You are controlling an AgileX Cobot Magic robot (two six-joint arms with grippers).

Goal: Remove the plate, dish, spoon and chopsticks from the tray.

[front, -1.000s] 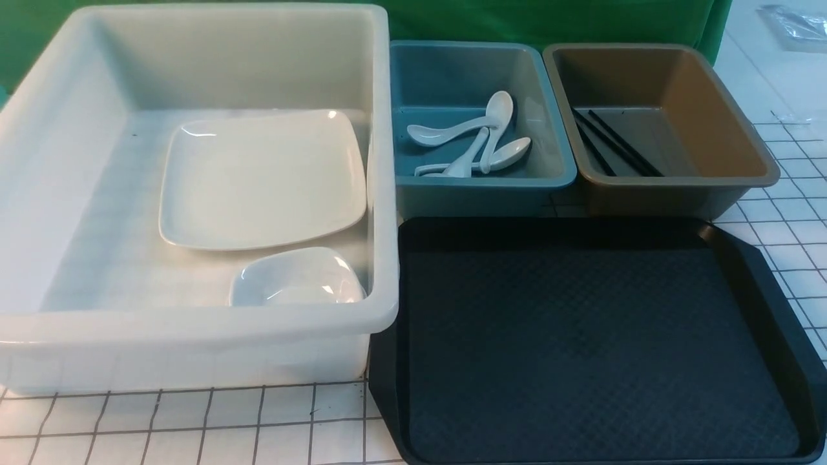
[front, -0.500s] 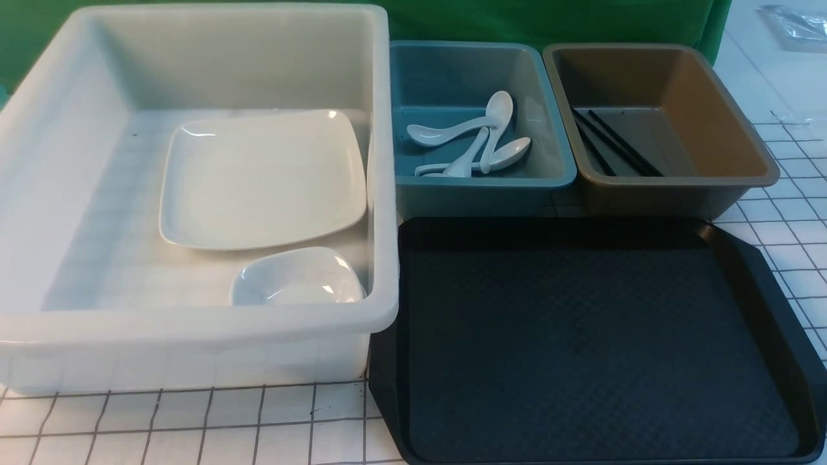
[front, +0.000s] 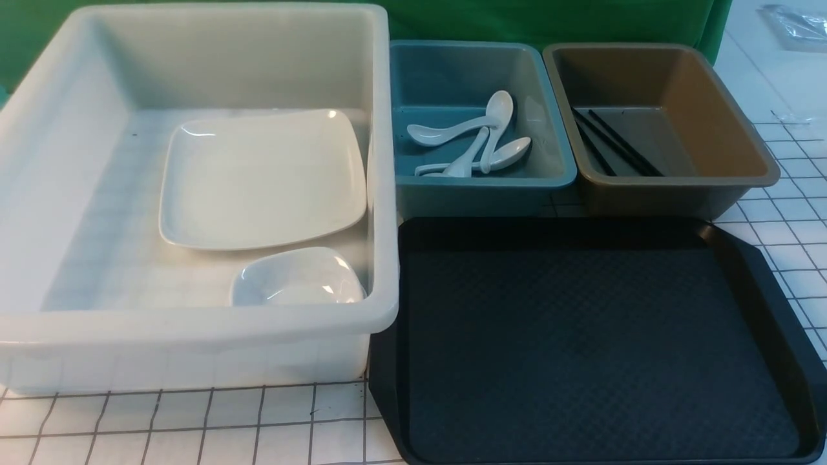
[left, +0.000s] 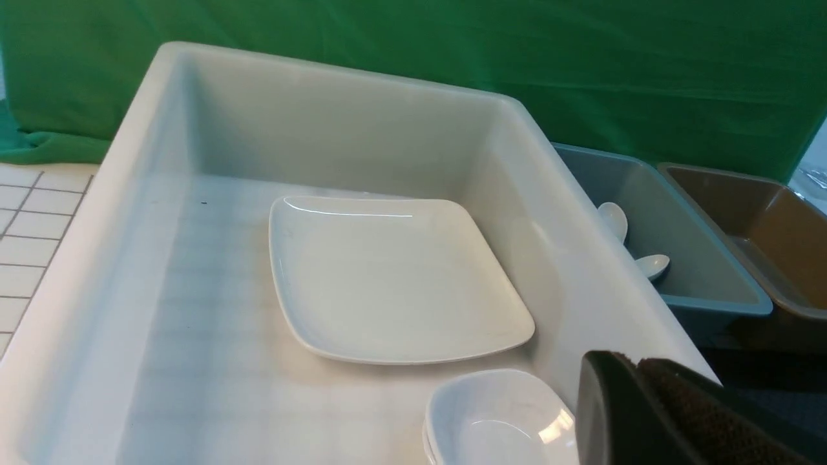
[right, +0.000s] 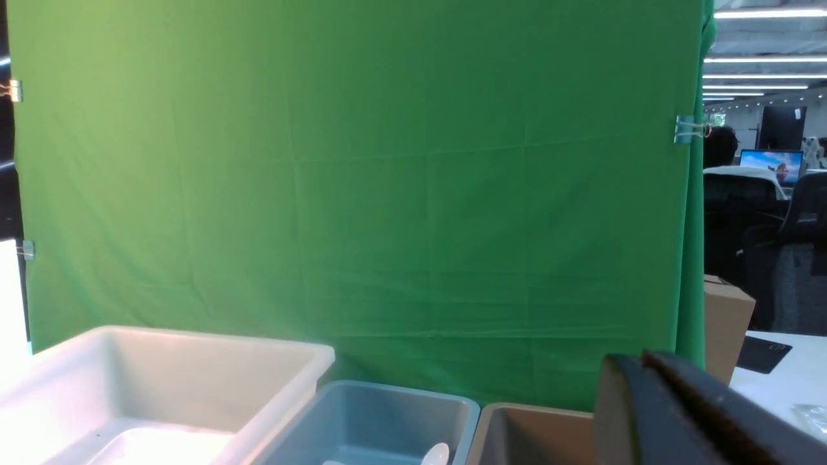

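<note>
The black tray (front: pixel 743 271) lies at the front right with nothing on it. The square white plate (front: pixel 261 177) (left: pixel 387 278) rests flat inside the white tub (front: pixel 194 323), and the small white dish (front: pixel 297 278) (left: pixel 497 420) sits in front of it. Several white spoons (front: pixel 478 139) lie in the blue bin (front: pixel 484 177). The black chopsticks (front: pixel 617 145) lie in the brown bin (front: pixel 678 177). Neither arm shows in the front view. My left gripper (left: pixel 636 361) is shut and empty, near the tub's front right corner. My right gripper (right: pixel 643 358) is shut and empty, pointing at the green backdrop.
A green cloth backdrop (right: pixel 355 194) hangs behind the bins. The table is white with a black grid (front: pixel 194 426). A cardboard box (right: pixel 727 323) and office chairs stand beyond the backdrop's edge.
</note>
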